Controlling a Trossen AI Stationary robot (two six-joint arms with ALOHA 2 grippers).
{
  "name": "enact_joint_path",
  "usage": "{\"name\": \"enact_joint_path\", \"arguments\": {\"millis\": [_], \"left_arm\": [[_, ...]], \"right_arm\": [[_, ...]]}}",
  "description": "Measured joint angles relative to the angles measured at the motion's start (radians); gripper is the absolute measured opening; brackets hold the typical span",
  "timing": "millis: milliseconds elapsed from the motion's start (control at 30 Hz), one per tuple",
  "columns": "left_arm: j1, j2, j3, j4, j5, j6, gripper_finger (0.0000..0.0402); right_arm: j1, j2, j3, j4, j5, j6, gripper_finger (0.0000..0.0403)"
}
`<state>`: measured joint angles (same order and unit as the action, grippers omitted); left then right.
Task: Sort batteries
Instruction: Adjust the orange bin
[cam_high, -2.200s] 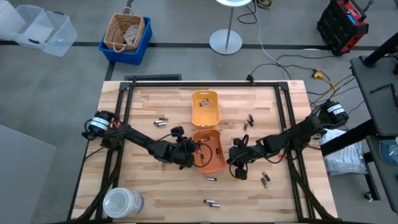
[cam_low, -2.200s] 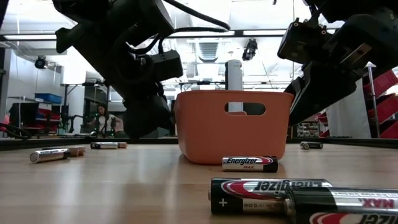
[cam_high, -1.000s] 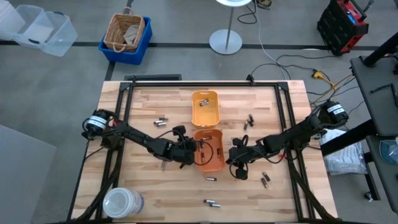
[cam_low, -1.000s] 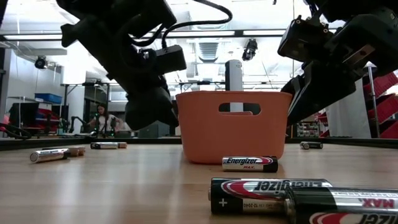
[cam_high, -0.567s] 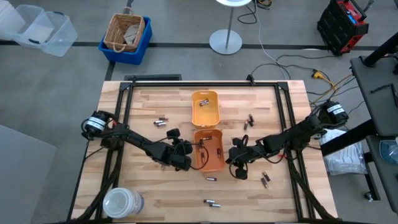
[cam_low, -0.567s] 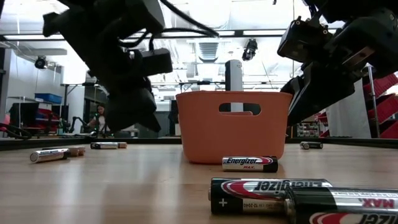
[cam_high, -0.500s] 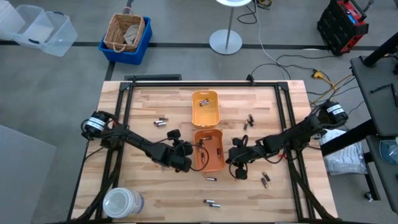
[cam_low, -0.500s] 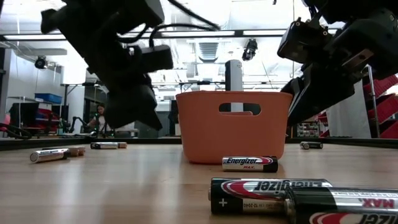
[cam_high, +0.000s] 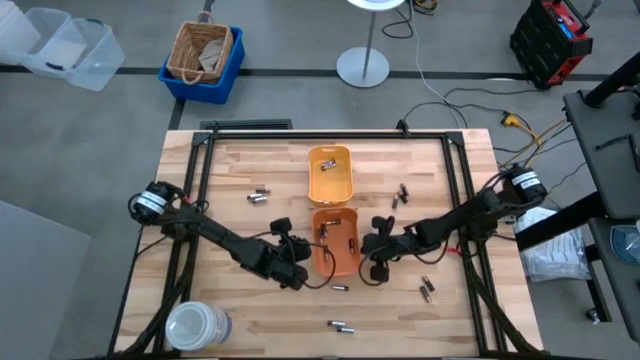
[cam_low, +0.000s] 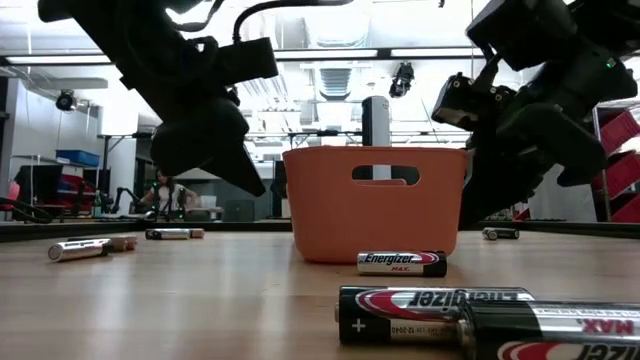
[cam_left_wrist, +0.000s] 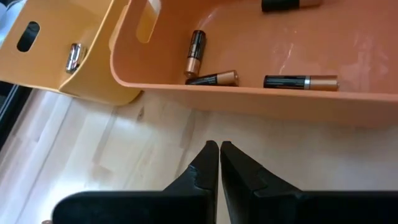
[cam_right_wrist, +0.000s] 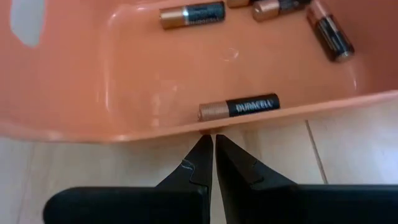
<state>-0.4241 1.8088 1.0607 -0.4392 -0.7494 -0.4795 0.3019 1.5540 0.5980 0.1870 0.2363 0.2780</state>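
We are holding our left gripper (cam_left_wrist: 219, 147) with fingers together and empty, just beside the orange tray (cam_high: 338, 243) on its left. Our right gripper (cam_right_wrist: 214, 139), also pinched together on nothing, is hovering at the tray's right wall. Batteries (cam_right_wrist: 239, 107) are lying inside it; others (cam_high: 258, 197) are lying scattered on the wooden table (cam_high: 240, 310).

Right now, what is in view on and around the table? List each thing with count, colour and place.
Orange tray: one, table centre, copper-and-black batteries inside.
Yellow-orange tray: one, behind the orange tray, two batteries inside.
Loose batteries: several, scattered on the wood.
Wicker basket: one, in a blue bin, floor.
Clear jar: one, front-left corner.
Left gripper: shut, empty, left of the orange tray.
Right gripper: shut, empty, right of it.
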Motion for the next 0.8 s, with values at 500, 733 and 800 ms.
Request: {"name": "enact_joint_path", "arguments": {"millis": [500, 733, 800], "left_arm": [[-0.014, 0.000, 0.000, 0.006, 0.026, -0.071, 0.0000], [-0.019, 0.001, 0.000, 0.017, 0.029, -0.088, 0.0000], [-0.020, 0.001, 0.000, 0.017, 0.029, -0.089, 0.0000]], "right_arm": [[-0.028, 0.012, 0.000, 0.031, 0.025, -0.034, 0.0012], [-0.066, 0.012, 0.000, 0.036, 0.026, -0.069, 0.0012], [-0.066, 0.012, 0.000, 0.036, 0.025, -0.069, 0.0012]]}}
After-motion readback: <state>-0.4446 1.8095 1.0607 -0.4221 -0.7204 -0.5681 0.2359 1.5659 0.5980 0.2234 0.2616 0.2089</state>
